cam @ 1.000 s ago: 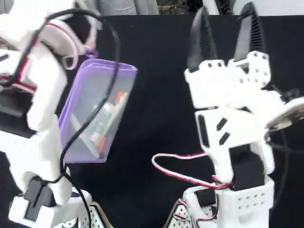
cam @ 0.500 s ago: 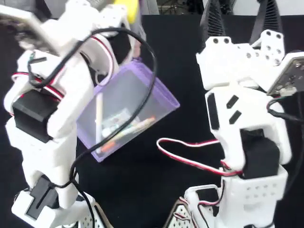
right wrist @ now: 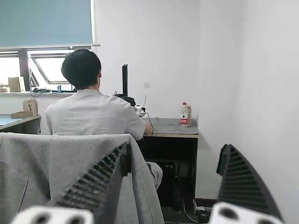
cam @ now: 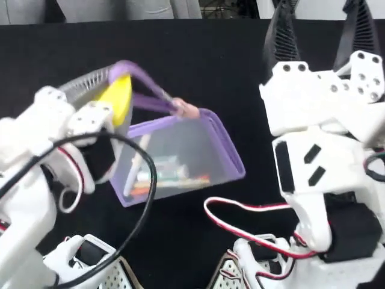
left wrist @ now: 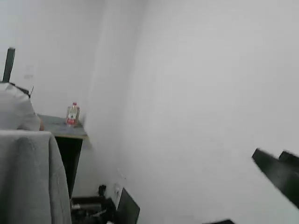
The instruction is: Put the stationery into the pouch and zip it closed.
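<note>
Left arm: has folded down and forward over the last second. The yellow-jawed left gripper [cam: 115, 81] now sits raised toward the far left of the black desk [cam: 198, 54], closed on the purple lip of the pouch as far as the high view shows. The left wrist view faces a bare wall and confirms nothing.

Translucent purple zip pouch [cam: 180, 150]: a second ago it hung on end, high beside the left arm. Since then it has swung through a tilt. It is now lower and nearer the middle, long side roughly level, mouth turned up toward the gripper. The lip looks spread, so the zip reads as not yet drawn.

Pens and other stationery [cam: 162, 174]: inside the pouch. Earlier they were bunched at its lower end; now they lie along the lower long wall.

Right arm: upright as before, shifted only slightly. The black ribbed right gripper [right wrist: 172, 163] points away from the desk, spread wide, holding nothing, well apart from the pouch.

Reading: loading looks done. The pouch is being presented level, probably so that the free gripper can take the zip pull.
</note>
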`<state>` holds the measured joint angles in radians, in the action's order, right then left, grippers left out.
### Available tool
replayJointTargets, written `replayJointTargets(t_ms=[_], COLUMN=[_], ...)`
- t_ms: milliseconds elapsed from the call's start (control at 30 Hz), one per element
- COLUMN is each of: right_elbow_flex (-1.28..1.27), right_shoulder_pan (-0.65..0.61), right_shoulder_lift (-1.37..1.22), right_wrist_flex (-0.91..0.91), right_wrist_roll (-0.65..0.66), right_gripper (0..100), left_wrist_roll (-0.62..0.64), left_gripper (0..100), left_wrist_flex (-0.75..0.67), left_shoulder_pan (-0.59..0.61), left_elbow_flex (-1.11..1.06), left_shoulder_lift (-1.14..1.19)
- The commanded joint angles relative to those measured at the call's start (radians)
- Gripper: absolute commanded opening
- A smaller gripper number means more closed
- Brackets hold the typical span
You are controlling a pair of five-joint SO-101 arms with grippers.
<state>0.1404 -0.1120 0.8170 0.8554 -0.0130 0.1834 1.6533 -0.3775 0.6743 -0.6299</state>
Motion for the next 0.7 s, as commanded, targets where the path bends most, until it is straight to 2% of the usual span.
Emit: replayJointTargets(t_ms=[0,133,300,367,500,667], right_elbow_flex=[0.048,0.048,0.048,0.048,0.047,0.045], right_shoulder_pan=[0.015,0.015,0.011,0.011,0.009,0.009], right_shoulder_lift=[-0.002,-0.010,-0.010,-0.010,-0.010,-0.010], right_wrist_flex=[0.017,0.017,0.017,0.017,0.017,0.017], right_wrist_roll=[0.011,0.011,0.011,0.011,0.011,0.011], right_gripper=[28.9,28.9,28.9,28.9,28.9,28.9], left_wrist_roll=[0.000,-0.012,-0.199,-0.238,-0.239,-0.167], left_gripper=[3,3,3,3,3,3], left_wrist_flex=[0.018,-0.035,-0.158,-0.198,-0.215,-0.250], left_shoulder_pan=[-0.012,-0.012,-0.004,-0.002,-0.001,0.104], left_elbow_flex=[-0.242,-0.513,-0.809,-0.905,-0.977,-0.938], left_shoulder_lift=[-0.115,-0.307,-0.661,-0.809,-1.013,-1.034])
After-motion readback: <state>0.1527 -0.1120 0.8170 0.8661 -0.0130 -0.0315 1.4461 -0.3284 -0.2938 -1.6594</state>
